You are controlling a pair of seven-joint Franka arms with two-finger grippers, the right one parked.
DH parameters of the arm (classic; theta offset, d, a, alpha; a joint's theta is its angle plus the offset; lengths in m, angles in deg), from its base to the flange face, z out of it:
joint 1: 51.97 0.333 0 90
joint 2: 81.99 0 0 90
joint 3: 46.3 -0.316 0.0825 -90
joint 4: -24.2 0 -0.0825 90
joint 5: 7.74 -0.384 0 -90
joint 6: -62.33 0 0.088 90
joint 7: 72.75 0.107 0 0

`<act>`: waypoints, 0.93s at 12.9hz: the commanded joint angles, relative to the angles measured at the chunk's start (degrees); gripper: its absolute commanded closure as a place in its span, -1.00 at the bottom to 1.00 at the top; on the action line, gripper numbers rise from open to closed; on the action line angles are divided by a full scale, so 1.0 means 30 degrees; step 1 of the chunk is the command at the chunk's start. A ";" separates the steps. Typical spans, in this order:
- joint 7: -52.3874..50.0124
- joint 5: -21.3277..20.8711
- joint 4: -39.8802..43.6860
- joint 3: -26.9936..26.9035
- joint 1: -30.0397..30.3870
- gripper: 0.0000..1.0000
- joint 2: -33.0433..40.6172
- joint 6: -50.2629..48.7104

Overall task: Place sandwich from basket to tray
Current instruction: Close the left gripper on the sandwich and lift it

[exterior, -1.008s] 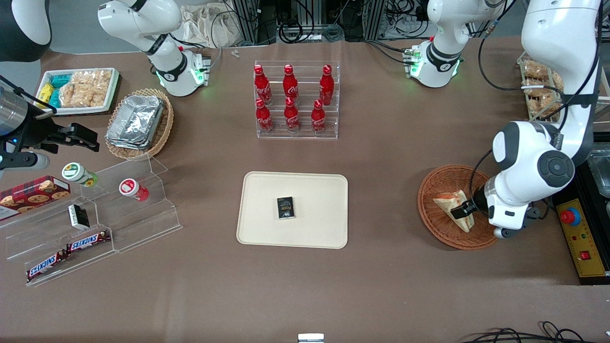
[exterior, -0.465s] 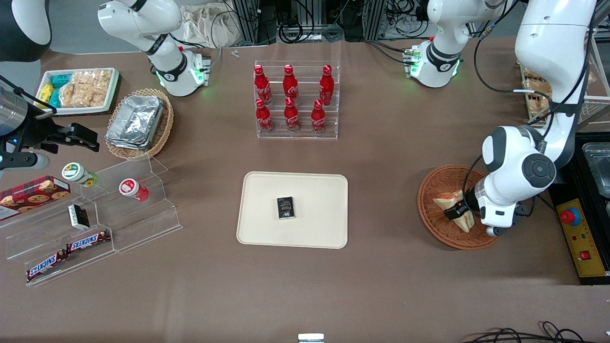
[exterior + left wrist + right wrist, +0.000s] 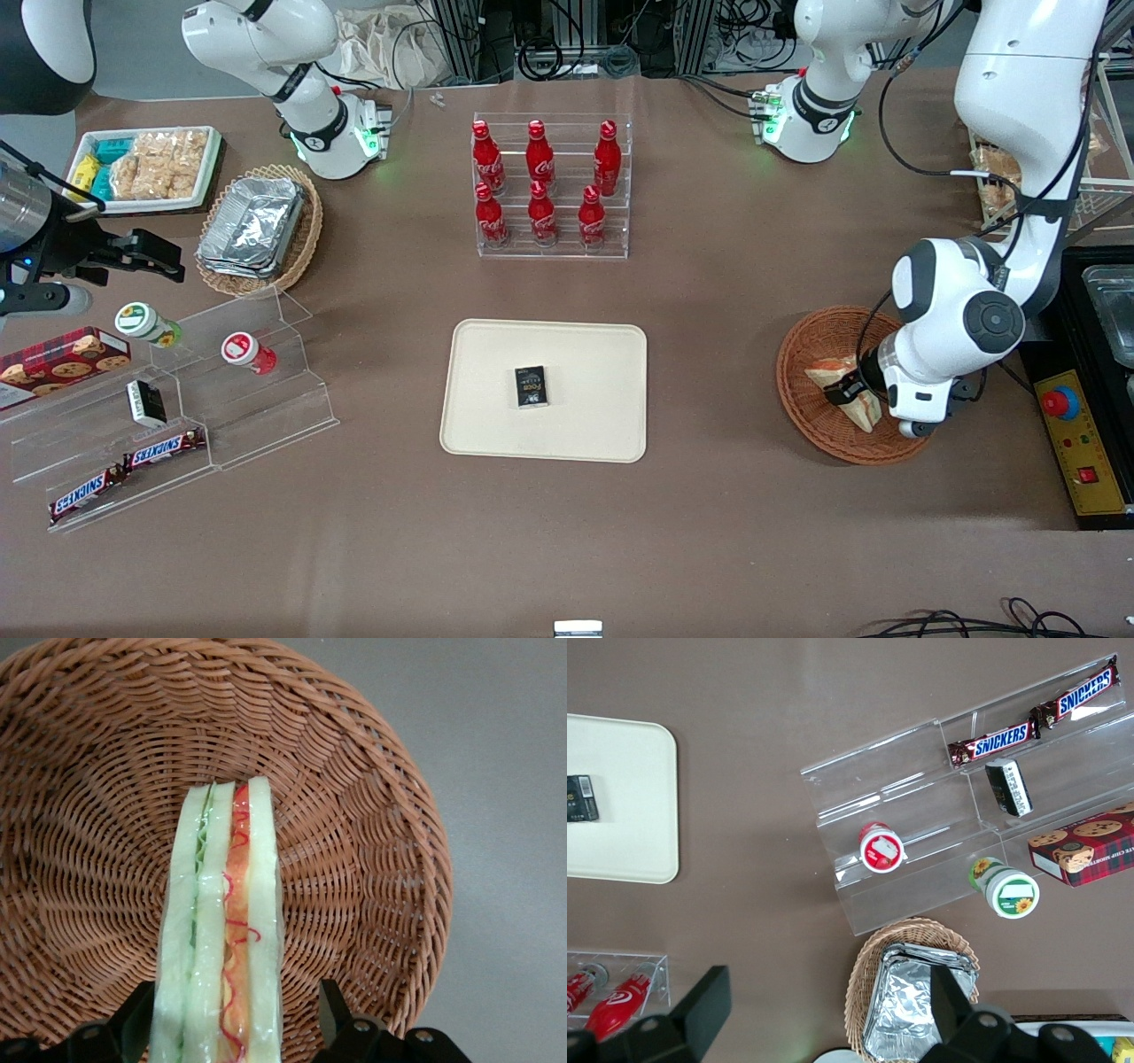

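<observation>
The sandwich (image 3: 834, 376) is a white-bread wedge with orange-red and green filling, standing on edge in the reddish-brown wicker basket (image 3: 811, 341) toward the working arm's end of the table. My left gripper (image 3: 848, 392) is down in the basket and open. In the left wrist view the sandwich (image 3: 221, 930) stands between the gripper's (image 3: 235, 1028) two black fingers (image 3: 332, 1010). One finger is close against the bread and the other is a little apart from it. The cream tray (image 3: 585, 354) lies at the table's middle.
A small black box (image 3: 531, 386) lies on the tray. A clear rack of red cola bottles (image 3: 549, 186) stands farther from the front camera than the tray. Clear stepped shelves with snacks (image 3: 177, 399) and a tan basket of foil containers (image 3: 257, 226) are toward the parked arm's end.
My left arm's wrist has shifted a little toward the tray's side of the basket, and the gripper has come down around the sandwich. The sandwich stays in the basket.
</observation>
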 commanded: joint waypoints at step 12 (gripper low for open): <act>-0.0246 -0.1208 0.5351 0.0722 -0.0086 1.00 0.2440 -1.0696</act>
